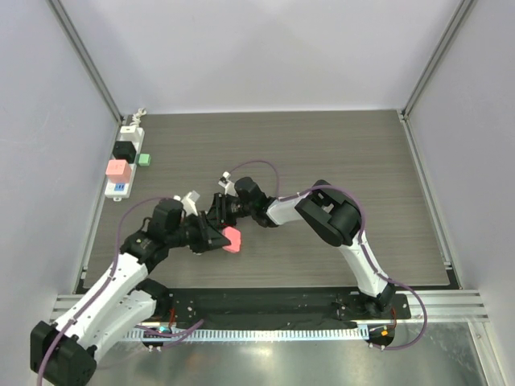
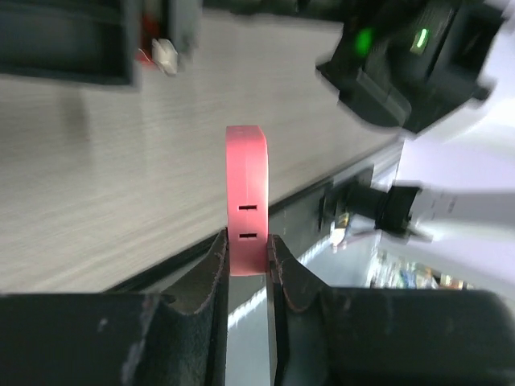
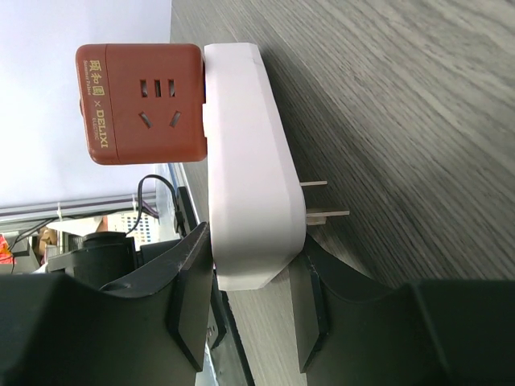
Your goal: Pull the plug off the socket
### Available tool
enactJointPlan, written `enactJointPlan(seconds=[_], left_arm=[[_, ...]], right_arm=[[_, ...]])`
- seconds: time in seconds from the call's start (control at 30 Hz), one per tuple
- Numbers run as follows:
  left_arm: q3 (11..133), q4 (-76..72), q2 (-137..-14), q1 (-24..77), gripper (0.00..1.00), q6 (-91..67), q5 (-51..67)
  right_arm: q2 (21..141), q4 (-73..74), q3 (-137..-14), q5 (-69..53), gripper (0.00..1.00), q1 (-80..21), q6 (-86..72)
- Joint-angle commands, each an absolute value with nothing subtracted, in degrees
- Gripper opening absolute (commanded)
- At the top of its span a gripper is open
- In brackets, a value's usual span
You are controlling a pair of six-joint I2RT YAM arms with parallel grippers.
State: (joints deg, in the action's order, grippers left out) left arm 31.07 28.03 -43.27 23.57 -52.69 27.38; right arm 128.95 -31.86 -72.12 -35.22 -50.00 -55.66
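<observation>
The socket, a long white power strip [image 1: 131, 129], lies along the table's left edge. A black plug [image 1: 124, 150] and a pink plug [image 1: 118, 170] sit in it. Both grippers meet at mid-table, far from the strip. My left gripper [image 2: 247, 241] is shut on a narrow pink block [image 2: 245, 177] with two slots; the block also shows in the top view [image 1: 232, 240]. My right gripper [image 3: 256, 241] is shut on a white adapter [image 3: 245, 161] with bare metal prongs [image 3: 322, 213]. A red-brown cube socket [image 3: 145, 100] sits against its far end. The grip is hidden from above.
A small green block [image 1: 144, 159] lies beside the strip. Metal frame posts [image 1: 88, 64] and walls close the left, right and back sides. A black rail [image 1: 282, 301] runs along the near edge. The right arm's body [image 2: 418, 64] is close ahead in the left wrist view.
</observation>
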Motion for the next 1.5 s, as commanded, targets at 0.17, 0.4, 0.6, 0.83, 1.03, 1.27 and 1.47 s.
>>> enactJointPlan(seconds=[0.17,0.4,0.6,0.83,1.03,1.27,1.47], left_arm=[[26.72,6.87,-50.7,42.52,0.0,-61.52,20.49],[26.72,2.29,-60.02,45.97,0.0,-63.01,16.53],[25.76,1.24,-60.73,45.97,0.0,-63.19,13.89],[21.45,-1.58,-61.17,46.05,0.01,-65.83,12.49],[19.43,-0.62,-58.63,46.06,0.15,-66.8,10.47],[19.86,5.35,-54.85,46.14,0.65,-65.92,9.14],[22.32,12.89,-52.3,46.05,0.67,-64.34,7.39]], right_arm=[[130.87,-27.25,-70.75,-33.4,0.01,-49.48,-51.94],[130.52,-28.12,-70.4,-33.84,0.01,-49.39,-52.38],[130.52,-28.12,-70.4,-33.84,0.01,-49.31,-52.38],[130.61,-28.48,-70.4,-34.19,0.01,-49.22,-52.73],[130.78,-28.65,-70.31,-34.28,0.01,-49.13,-52.82],[131.04,-28.65,-70.49,-34.37,0.01,-49.13,-53.09],[131.22,-28.56,-70.58,-34.54,0.01,-49.13,-53.09]])
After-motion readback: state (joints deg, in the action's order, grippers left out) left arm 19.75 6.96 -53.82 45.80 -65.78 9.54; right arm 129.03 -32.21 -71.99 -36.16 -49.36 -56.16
